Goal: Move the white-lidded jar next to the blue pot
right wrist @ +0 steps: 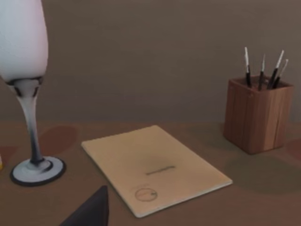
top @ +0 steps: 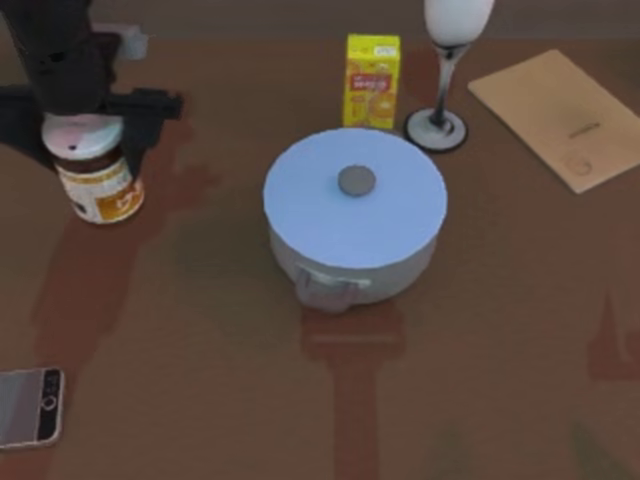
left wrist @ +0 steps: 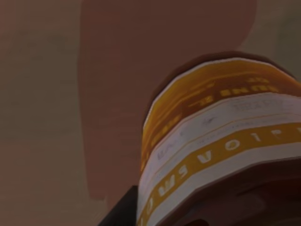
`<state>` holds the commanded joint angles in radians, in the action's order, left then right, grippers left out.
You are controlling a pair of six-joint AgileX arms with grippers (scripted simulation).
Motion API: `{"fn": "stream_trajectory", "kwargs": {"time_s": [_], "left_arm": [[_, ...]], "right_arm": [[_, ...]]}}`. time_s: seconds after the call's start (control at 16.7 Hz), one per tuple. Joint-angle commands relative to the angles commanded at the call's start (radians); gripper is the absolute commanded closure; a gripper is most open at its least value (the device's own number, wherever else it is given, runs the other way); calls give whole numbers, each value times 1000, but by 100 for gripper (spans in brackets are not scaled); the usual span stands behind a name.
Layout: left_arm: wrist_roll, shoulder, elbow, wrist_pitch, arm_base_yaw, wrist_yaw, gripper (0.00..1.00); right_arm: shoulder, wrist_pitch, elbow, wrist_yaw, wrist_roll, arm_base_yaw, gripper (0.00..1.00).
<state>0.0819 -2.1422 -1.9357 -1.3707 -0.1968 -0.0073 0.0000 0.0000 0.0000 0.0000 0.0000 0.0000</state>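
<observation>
The blue pot (top: 354,212) sits at frame centre, and a careless carry could knock its handle. The white-lidded jar (top: 95,175) is at upper left, grasped at the lid by the left gripper (top: 85,118); it could slip. Open table lies between them, and the phone (top: 30,405) stays clear at lower left.

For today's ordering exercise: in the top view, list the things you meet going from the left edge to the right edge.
Phone → white-lidded jar, under the left gripper → blue pot → glass → tan notebook.
</observation>
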Motion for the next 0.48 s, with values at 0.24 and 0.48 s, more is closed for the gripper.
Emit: {"fn": "stream_trajectory", "kwargs": {"time_s": [0.24, 0.48], "left_arm": [[177, -59, -34, 20, -84, 0, 100], [205, -69, -40, 25, -100, 0, 100]], "right_arm": [[0, 0, 0, 0, 0, 0, 0], [0, 0, 0, 0, 0, 0, 0]]}}
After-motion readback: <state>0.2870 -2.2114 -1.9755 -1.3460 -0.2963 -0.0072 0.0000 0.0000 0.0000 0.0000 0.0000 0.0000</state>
